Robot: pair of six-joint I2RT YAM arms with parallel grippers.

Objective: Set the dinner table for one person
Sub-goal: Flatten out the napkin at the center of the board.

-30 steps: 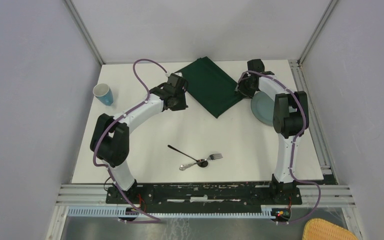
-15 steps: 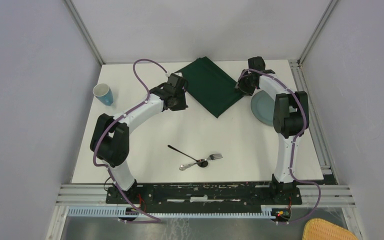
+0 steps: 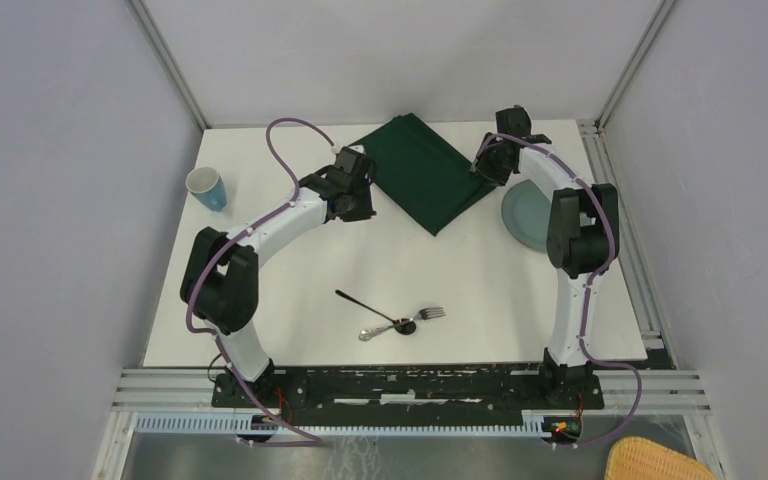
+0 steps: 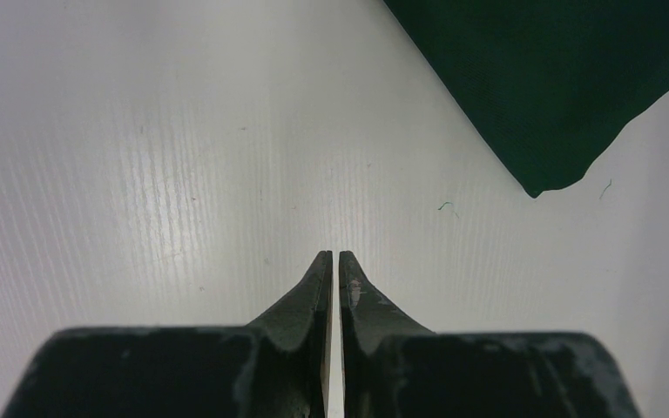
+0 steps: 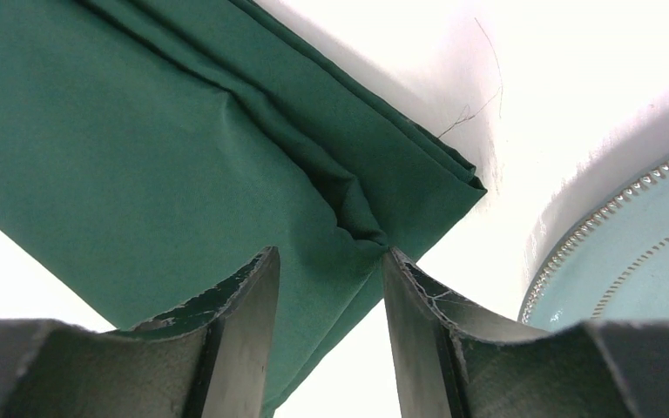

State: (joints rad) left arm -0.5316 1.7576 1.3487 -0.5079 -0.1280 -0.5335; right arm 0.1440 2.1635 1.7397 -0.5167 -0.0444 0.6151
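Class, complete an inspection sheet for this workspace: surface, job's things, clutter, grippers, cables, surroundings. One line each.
Surface: large matte white tabletop, plain.
Job's things: folded dark green cloth at the back; pale blue round plate partly under the right arm; small blue cup far left; silver fork crossing a slim black utensil near the front.
Clutter: nothing seen.
Grippers: left gripper shut, empty, beside the cloth's corner; right gripper open over the cloth's fold.
Cables: purple cables loop along both arms.
Surroundings: grey walls; yellow woven basket off the near right corner.
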